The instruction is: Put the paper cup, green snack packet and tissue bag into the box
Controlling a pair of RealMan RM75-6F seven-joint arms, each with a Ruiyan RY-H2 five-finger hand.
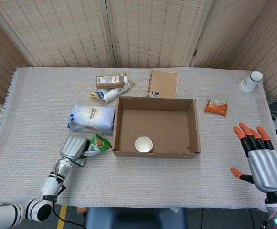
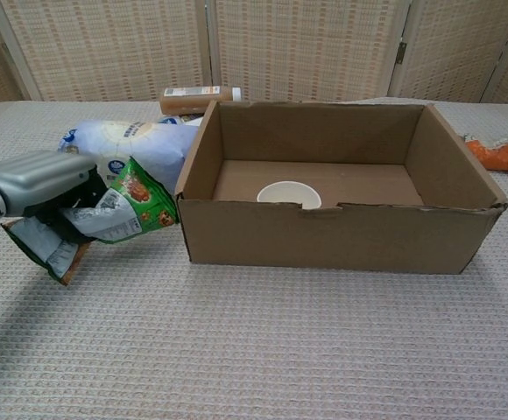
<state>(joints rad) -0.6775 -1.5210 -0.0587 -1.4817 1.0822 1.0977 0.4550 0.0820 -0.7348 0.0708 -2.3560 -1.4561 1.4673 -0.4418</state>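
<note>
One item, the paper cup (image 1: 143, 144), is sitting in the box (image 1: 194, 128). At lower left, the left hand (image 1: 73, 147) is gripping the crumpled green snack packet (image 2: 118, 210) (seemingly for lifting over the wall); the right hand (image 1: 262, 162) is hovering, fingers spread, holding nothing.

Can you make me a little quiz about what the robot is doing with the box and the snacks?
1. True or false: the paper cup is already inside the box.
2. Which hand holds the green snack packet? A) left hand B) right hand C) neither
3. Fill in: the tissue bag lies on the table, ______ the box.

Key
1. True: it stands on the box floor by the front wall.
2. A: the left hand grips the packet, which is crumpled and lifted off the cloth; the right hand is empty with fingers spread.
3. Outside, just beside the box's left wall.
</note>
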